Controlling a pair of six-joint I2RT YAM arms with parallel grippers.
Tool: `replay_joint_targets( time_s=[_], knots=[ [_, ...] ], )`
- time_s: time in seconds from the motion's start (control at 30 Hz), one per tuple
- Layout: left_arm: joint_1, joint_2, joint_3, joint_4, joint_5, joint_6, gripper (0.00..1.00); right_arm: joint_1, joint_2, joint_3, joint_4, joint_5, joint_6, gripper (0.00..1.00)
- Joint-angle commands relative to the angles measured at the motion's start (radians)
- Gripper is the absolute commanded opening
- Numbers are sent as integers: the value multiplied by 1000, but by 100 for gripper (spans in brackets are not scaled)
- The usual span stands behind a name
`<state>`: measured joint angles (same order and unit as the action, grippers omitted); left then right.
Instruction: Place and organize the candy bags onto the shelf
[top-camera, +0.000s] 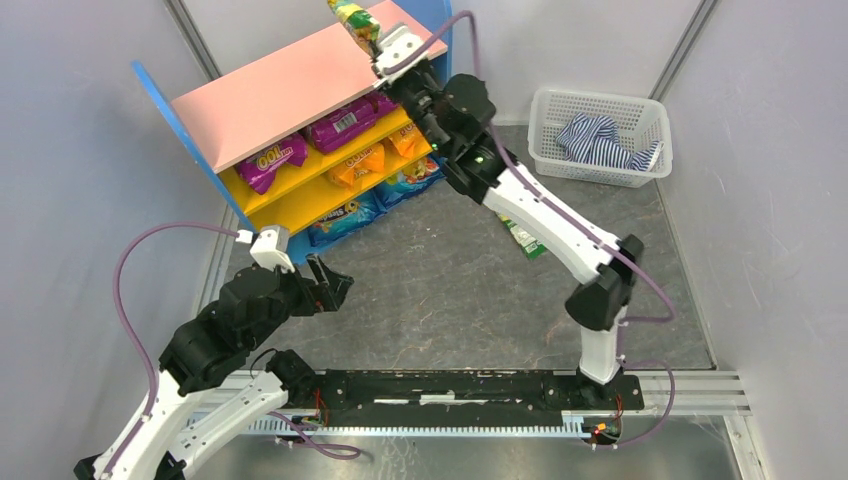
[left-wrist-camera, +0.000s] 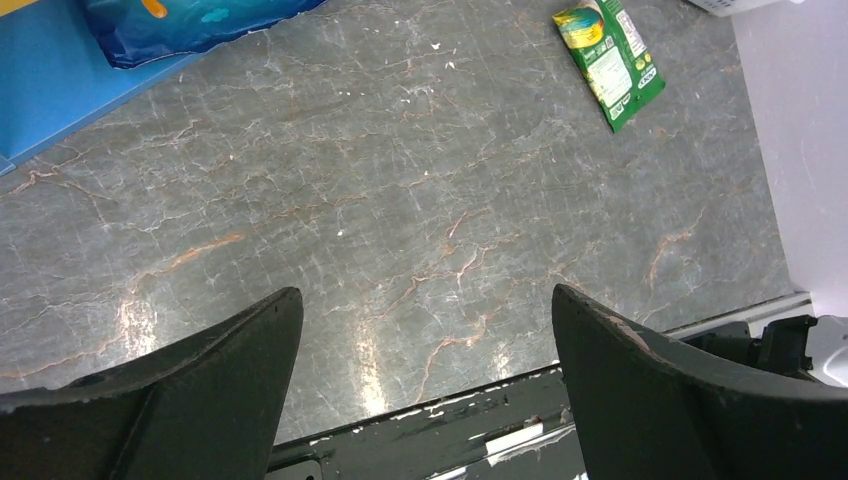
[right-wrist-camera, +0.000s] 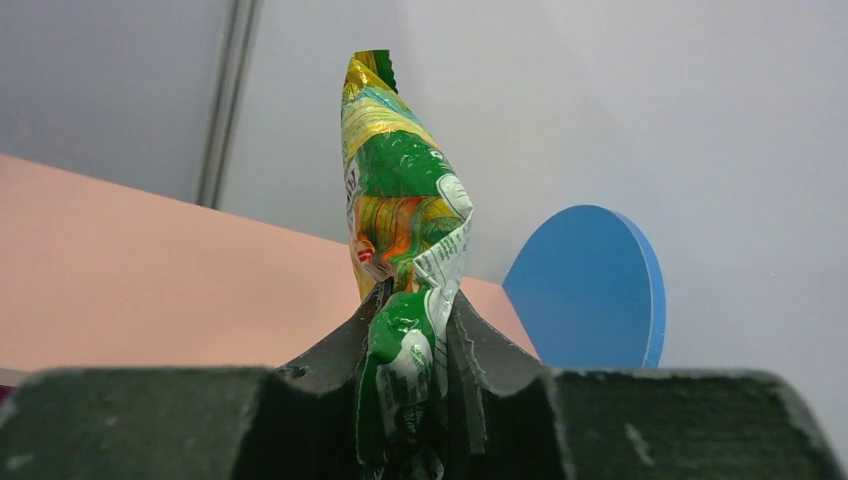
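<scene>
- Green and glossy, one candy bag (right-wrist-camera: 400, 190) stands upright. The right tool (right-wrist-camera: 415, 335) pinches its lower edge, with both fingers pressed tight on the foil.
- In the top view this bag hangs over the far right end of the shelf (top-camera: 215, 170), above the pale pink top board (top-camera: 290, 95) and near the blue side panel (right-wrist-camera: 590, 285). I cannot tell whether it touches the board.
- On the yellow inner levels, purple bags (top-camera: 340, 122) sit highest, orange bags (top-camera: 358, 165) in the middle and blue bags (top-camera: 345, 218) lowest.
- A second green bag (left-wrist-camera: 608, 55) lies flat on the desk (top-camera: 440, 290), to the right of the shelf and partly under the right arm.
- The left tool (left-wrist-camera: 425, 295) hovers spread and empty over the near left desk.
- The step in hand looks like setting the held bag on the top board.
- The next move calls for lowering it until it rests there, well in from the edge, and then spreading the fingers. The loose green bag would remain to be collected.
</scene>
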<state>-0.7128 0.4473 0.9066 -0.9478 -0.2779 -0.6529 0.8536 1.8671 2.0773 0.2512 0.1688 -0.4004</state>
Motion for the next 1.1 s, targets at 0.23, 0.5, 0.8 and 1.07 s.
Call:
replay_joint_targets(
  time_s=[0.23, 0.5, 0.8, 1.07],
  knots=[
    [4, -26, -5, 10, 6, 38, 100, -101, 207, 183, 257, -67, -317, 0],
    [5, 4, -3, 8, -11, 27, 100, -223, 300, 245, 328, -207, -208, 0],
    [5, 38, 0, 10, -17, 26, 100, -253, 372, 272, 371, -252, -188, 0],
    [6, 53, 2, 9, -20, 24, 100, -254, 375, 269, 354, -241, -140, 80]
  ],
)
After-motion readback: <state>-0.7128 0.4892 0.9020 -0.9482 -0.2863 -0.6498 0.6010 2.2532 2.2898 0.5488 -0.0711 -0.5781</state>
